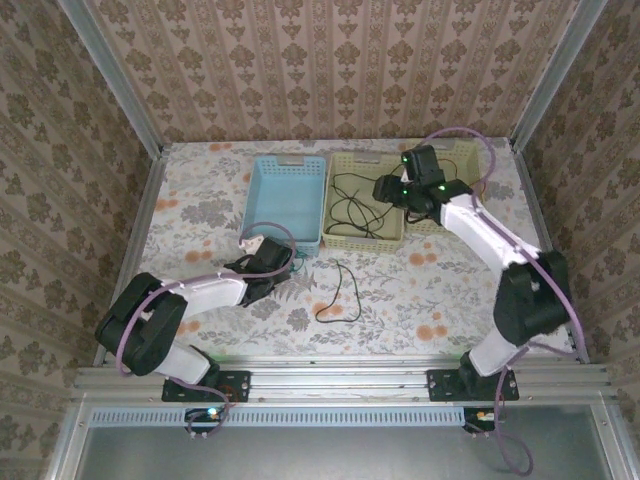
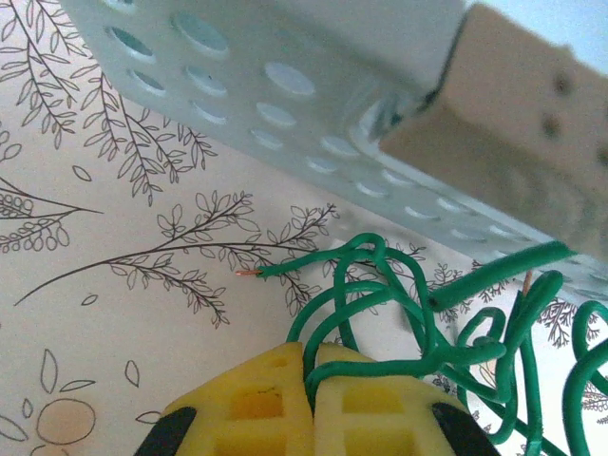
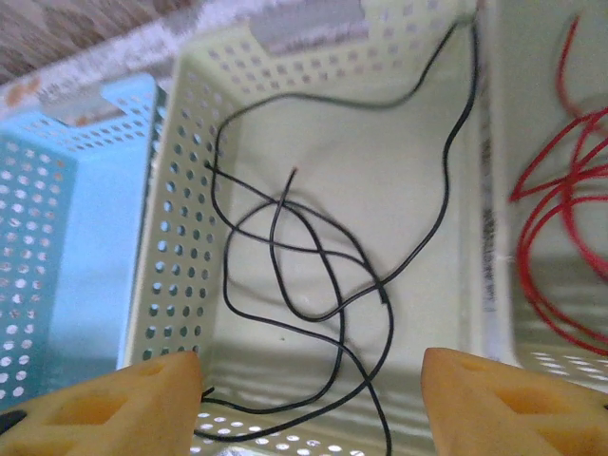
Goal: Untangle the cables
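**A:** Where do we have the left gripper (image 2: pixel 311 359)?

**B:** We have it low over the worktop (image 2: pixel 114 313), just off the near edge of the blue basket (image 2: pixel 285 104). Its yellow fingers (image 2: pixel 256 404) are pressed together on a loop of the green cable (image 2: pixel 385 304). The rest of that cable bunches up in tangled coils to the right of the fingers, and one bare end points left.

**A:** And the right gripper (image 3: pixel 311 372)?

**B:** We see it hanging above the cream basket (image 3: pixel 176 285), which sits beside the blue one toward the far edge. It is spread wide and holding nothing.

**A:** Where do we find the other cables?

**B:** The black cable (image 3: pixel 328 261) lies in crossed loops on the cream basket's floor, with one run climbing its far right corner. The red cable (image 3: pixel 560 218) curls in the next basket (image 3: pixel 570 366) to the right. From above, we also see a dark cable (image 1: pixel 357 298) lying by itself on the worktop's middle, nearer us than the baskets.
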